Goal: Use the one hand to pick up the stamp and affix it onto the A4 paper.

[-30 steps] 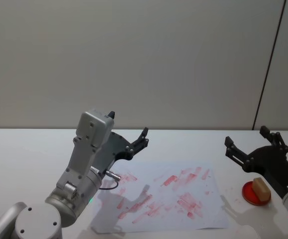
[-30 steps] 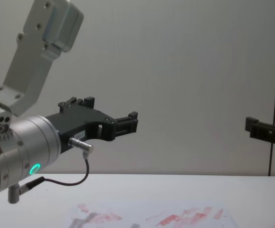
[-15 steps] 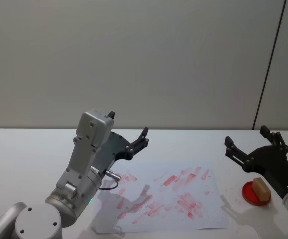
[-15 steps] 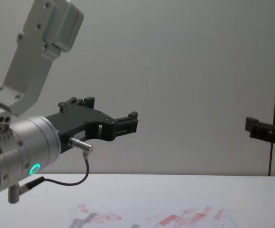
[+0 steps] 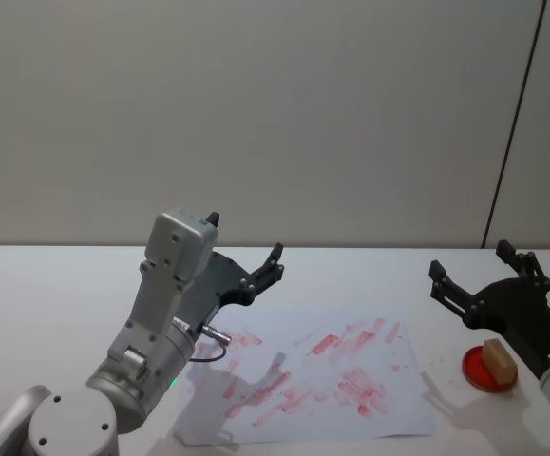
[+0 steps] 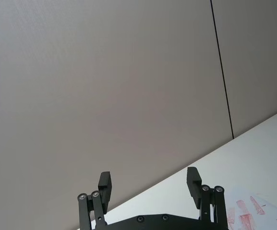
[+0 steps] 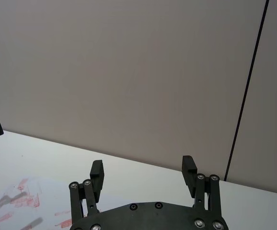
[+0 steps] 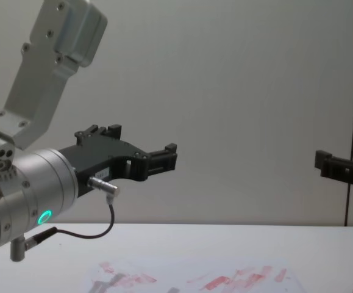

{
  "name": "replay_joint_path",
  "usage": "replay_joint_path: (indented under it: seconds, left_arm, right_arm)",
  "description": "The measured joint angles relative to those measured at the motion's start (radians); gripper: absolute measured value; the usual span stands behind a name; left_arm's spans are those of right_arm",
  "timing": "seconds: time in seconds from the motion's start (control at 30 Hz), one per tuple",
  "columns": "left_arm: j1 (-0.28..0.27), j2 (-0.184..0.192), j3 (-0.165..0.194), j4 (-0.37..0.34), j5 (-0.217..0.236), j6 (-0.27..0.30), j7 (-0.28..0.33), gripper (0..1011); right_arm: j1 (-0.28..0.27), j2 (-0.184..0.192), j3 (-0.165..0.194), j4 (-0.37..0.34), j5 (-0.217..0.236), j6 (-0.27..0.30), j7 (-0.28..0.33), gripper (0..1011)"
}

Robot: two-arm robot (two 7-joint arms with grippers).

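The right gripper [image 5: 479, 268], the hand for this task, has its two black fingers [image 7: 189, 168] spread wide apart with nothing between them. It hovers over the right side of the white table [image 5: 47, 285], pointing away from the robot toward the plain wall.

Just beside the gripper, on the side nearer the robot, the stamp [image 5: 496, 358] sits on a round red disc [image 5: 475, 372]. The stamp is a small tan block. The gripper is not touching it.

To the left of the disc, the A4 paper [image 5: 331, 380] lies flat in the middle of the table. It is a white sheet covered with many smeared red ink prints.

The left gripper [image 5: 245, 236] is held up above the left part of the paper. Its fingers [image 6: 193, 178] are also spread apart and hold nothing. A green ring [image 8: 44, 217] glows on its silver arm in the chest view.
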Motion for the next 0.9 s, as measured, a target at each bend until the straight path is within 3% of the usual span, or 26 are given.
replay_joint_path:
  seconds: [0.33,0.67,0.9]
  left_arm:
    - [0.0,0.0,0.0,0.0,0.0,0.0,0.0,1002]
    - [0.0,0.0,0.0,0.0,0.0,0.0,0.0,1002]
    - [0.0,0.0,0.0,0.0,0.0,0.0,0.0,1003]
  right_arm:
    - [-0.007,0.009,0.007,-0.002,0.006,0.002,0.0,1001]
    - [-0.072,0.072,0.046,-0.035,0.043,0.045,-0.025,1001]
    - [-0.128,0.117,0.07,-0.059,0.061,0.113,-0.048,1001]
